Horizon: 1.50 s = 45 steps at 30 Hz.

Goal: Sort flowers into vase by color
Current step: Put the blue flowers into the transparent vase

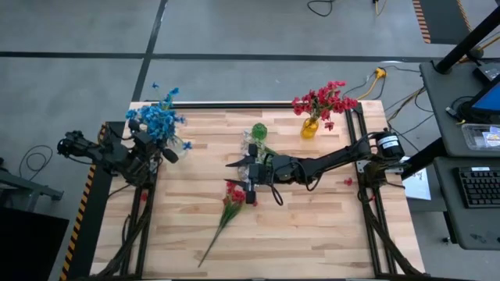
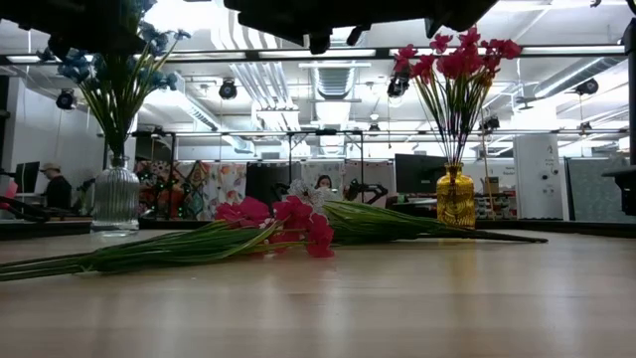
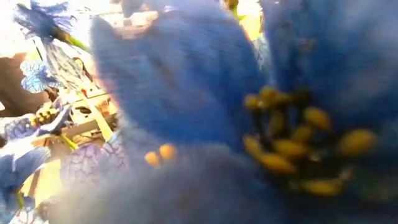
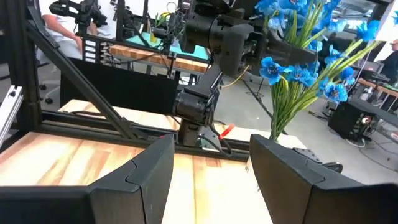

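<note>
Two vases stand on the wooden table (image 1: 312, 234) in the high view: a clear vase (image 1: 173, 144) of blue flowers (image 1: 158, 119) at the far left corner and a yellow vase (image 1: 310, 127) of red flowers (image 1: 324, 100) at the far right. Between them lie two loose sprays — a red spray (image 1: 234, 193) with its stem running toward the near edge, and a pale spray (image 1: 258, 131) farther back. The right gripper (image 1: 251, 173) hangs mid-table with its fingers apart, the red blossoms just beside it on the near side, the pale spray on its far side. The left gripper (image 1: 166, 152) sits at the blue bunch, fingers together.

The low view shows both loose sprays lying flat, pink-red blossoms (image 2: 283, 221) between the clear vase (image 2: 116, 195) and the yellow vase (image 2: 455, 197); neither touches a gripper here.

The left wrist view is filled by blue petals (image 3: 186, 93) pressed close, so what the closed fingers meet cannot be told.

In the right wrist view the two dark fingers (image 4: 134, 180) stand apart with bare table between them, and the blue bunch (image 4: 305, 56) rises beyond beside the left arm (image 4: 211, 62).
</note>
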Motion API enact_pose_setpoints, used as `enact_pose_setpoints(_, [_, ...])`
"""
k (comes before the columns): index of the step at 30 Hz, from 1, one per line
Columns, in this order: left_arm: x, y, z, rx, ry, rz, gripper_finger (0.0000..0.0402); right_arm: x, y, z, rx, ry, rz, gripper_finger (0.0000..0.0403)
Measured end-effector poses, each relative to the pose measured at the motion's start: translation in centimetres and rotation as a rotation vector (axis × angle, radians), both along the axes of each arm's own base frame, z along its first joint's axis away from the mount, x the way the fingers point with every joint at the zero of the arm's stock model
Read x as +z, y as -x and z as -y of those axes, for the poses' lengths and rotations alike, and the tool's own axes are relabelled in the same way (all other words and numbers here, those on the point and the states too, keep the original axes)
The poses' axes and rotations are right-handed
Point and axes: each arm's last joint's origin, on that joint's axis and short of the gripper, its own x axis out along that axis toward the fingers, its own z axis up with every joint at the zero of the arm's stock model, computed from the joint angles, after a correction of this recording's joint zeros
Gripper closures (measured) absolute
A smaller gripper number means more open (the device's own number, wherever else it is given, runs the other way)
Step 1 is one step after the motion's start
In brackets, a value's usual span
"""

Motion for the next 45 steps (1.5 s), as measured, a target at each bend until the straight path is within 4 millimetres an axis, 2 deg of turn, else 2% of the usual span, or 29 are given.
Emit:
enact_pose_setpoints(8, [-0.4, 0.0, 0.0, -0.001, 0.012, -0.001, 0.0401, 1.4, 0.8, 0.1, -0.010, 0.004, 0.001, 0.0199])
enact_pose_setpoints(14, [-0.7, 0.0, 0.0, 0.000, 0.037, 0.016, 0.0401, 2.5, 1.7, 0.7, -0.161, -0.003, -0.029, 0.0200])
enact_pose_setpoints(18, [-0.7, 0.0, 0.0, 0.002, 0.038, 0.015, 0.0401, 3.4, 2.2, 1.0, -0.178, 0.003, -0.023, 0.0200])
enact_pose_setpoints(21, [-0.7, 0.0, 0.0, 0.002, 0.040, 0.016, 0.0401, 4.7, 2.8, 1.7, -0.197, -0.013, -0.003, 0.0200])
enact_pose_setpoints(25, [-0.8, 0.0, 0.0, 0.001, 0.048, 0.022, 0.0401, 6.1, 3.1, 3.2, -0.241, -0.015, -0.059, 0.0200])
enact_pose_setpoints(29, [-1.2, 0.0, 0.0, 0.002, 0.051, 0.009, 0.0401, 6.4, 3.0, 4.9, -0.284, 0.028, -0.069, 0.0200])
enact_pose_setpoints(34, [-1.6, -0.1, 0.0, 0.017, 0.070, 0.013, 0.0401, 6.3, 3.1, 7.1, -0.343, -0.052, -0.063, 0.0200])
enact_pose_setpoints(39, [-1.6, -0.1, 0.0, 0.019, 0.080, 0.027, 0.0401, 5.5, 2.7, 7.4, -0.344, -0.066, -0.082, 0.0200])
enact_pose_setpoints(45, [-1.7, -0.1, 0.0, 0.027, 0.095, 0.047, 0.0401, 5.5, 2.7, 7.5, -0.349, -0.065, -0.081, 0.0199])
